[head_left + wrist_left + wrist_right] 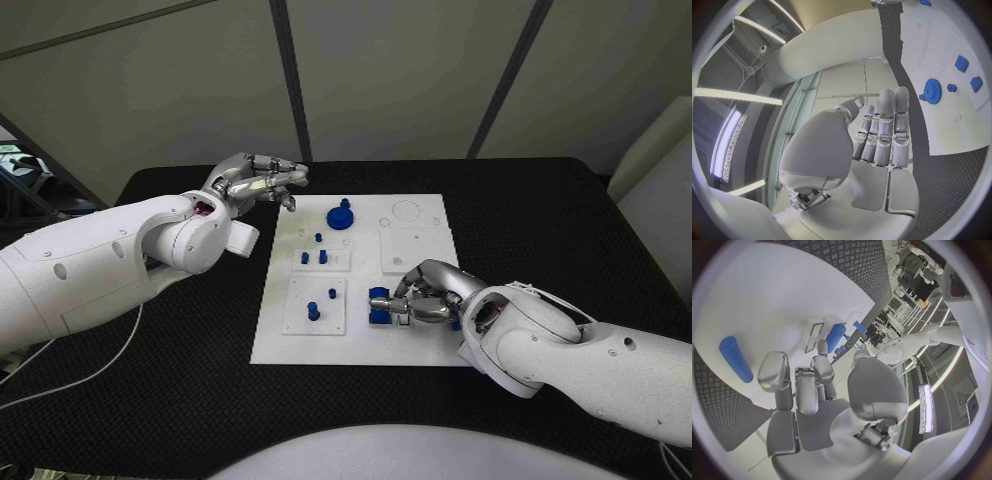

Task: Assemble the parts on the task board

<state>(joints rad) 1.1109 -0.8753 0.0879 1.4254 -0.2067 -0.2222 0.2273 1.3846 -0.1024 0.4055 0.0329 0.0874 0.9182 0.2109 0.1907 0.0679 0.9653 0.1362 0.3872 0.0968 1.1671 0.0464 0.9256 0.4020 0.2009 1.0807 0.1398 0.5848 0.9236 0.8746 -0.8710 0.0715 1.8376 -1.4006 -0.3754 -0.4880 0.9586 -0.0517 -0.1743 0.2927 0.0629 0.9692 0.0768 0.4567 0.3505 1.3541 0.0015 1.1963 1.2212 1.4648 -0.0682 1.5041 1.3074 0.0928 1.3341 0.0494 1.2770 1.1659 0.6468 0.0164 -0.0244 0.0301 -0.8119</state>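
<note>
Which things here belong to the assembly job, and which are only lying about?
For the job:
- white rectangular task board
- blue gear-shaped part
- small blue peg parts
- blue parts by the right robot hand

Only around:
- black textured table
- white cable

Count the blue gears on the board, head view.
1: the blue gear sits at the far end of the task board, near the left hand. The right hand covers blue parts at the near end, so another may be hidden.
</note>
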